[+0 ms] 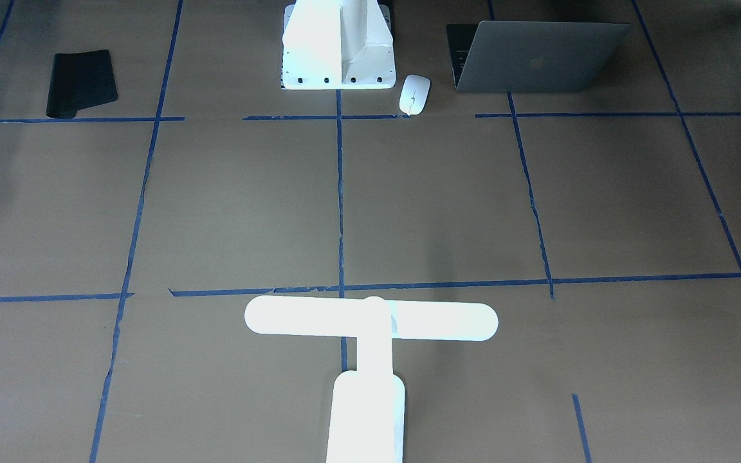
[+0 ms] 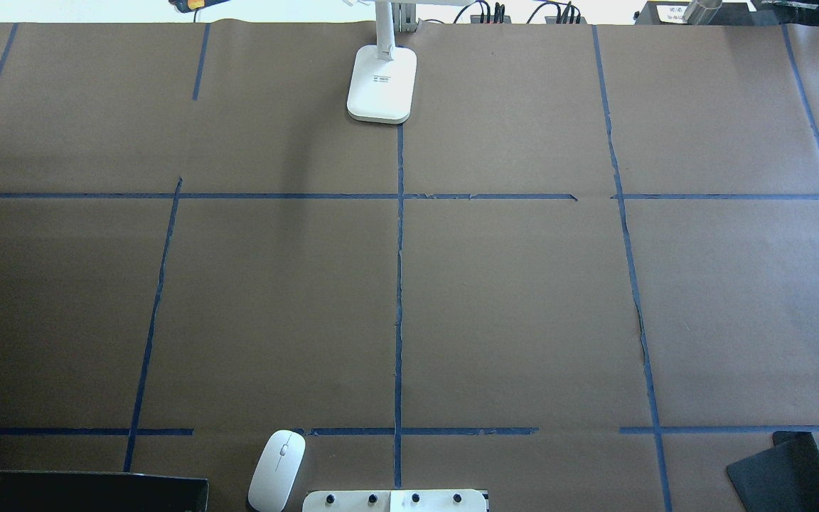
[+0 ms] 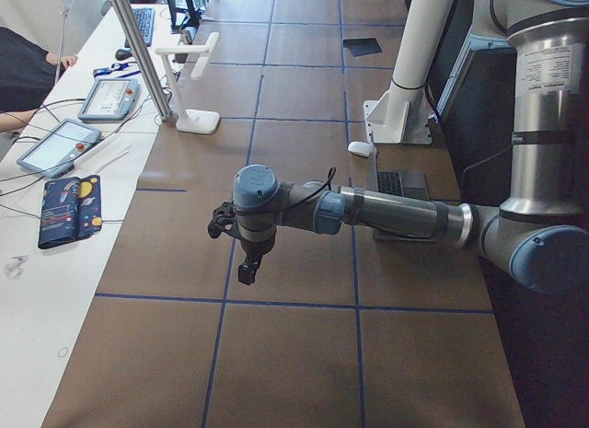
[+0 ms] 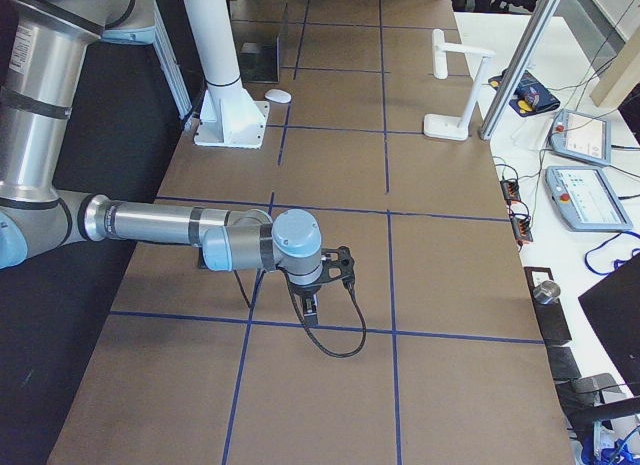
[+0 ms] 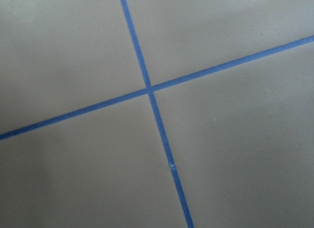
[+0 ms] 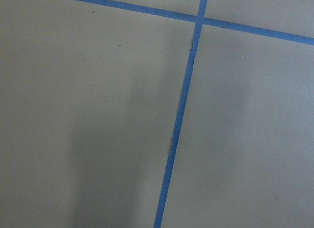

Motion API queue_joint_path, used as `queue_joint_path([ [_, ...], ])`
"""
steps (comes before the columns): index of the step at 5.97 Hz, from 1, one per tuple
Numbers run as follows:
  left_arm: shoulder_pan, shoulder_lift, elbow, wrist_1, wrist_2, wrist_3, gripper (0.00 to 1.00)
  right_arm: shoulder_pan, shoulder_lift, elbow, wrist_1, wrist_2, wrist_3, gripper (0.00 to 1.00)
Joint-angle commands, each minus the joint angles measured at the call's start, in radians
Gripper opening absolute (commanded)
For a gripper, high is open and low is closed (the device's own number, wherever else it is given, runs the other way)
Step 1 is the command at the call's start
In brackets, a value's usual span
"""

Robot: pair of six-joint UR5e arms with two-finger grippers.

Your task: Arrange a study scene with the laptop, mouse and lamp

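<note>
Exterior front-facing: slim grey metal laptop (image 1: 538, 61), lid open, probably heavy, stiff; grasp base edge, not lid. Left gripper (image 3: 247, 271), right gripper (image 4: 312, 307): jaw opening, cannot tell.

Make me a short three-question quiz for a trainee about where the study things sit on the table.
1. Fill in: seen from the robot, the lamp stands at the table's ___ edge.
2. True or false: the laptop is shut flat.
3. What lies between the white pedestal and the laptop? A the lamp, B the mouse, C nothing.
Key: 1 far; 2 false, its lid is up; 3 B.
</note>
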Motion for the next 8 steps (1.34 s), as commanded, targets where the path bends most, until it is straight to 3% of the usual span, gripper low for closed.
queue_joint_path([
  [1, 0.129, -0.003, -0.021, -0.144, -0.044, -0.005, 1.0, 0.0, -0.002, 0.0, 0.0, 0.0, 0.0, 1.0],
  [3, 0.192, 0.006, -0.168, -0.202, -0.044, 0.001, 1.0, 0.0, -0.002, -0.002, 0.0, 0.0, 0.0, 1.0],
  [6, 0.443, 0.11, -0.449, -0.205, -0.035, 0.001, 1.0, 0.0, -0.002, -0.003, -0.002, 0.0, 0.0, 1.0],
  [8, 0.639, 0.22, -0.508, -0.39, 0.062, -0.002, 1.0, 0.0, -0.002, -0.008, -0.002, 0.0, 0.0, 1.0],
])
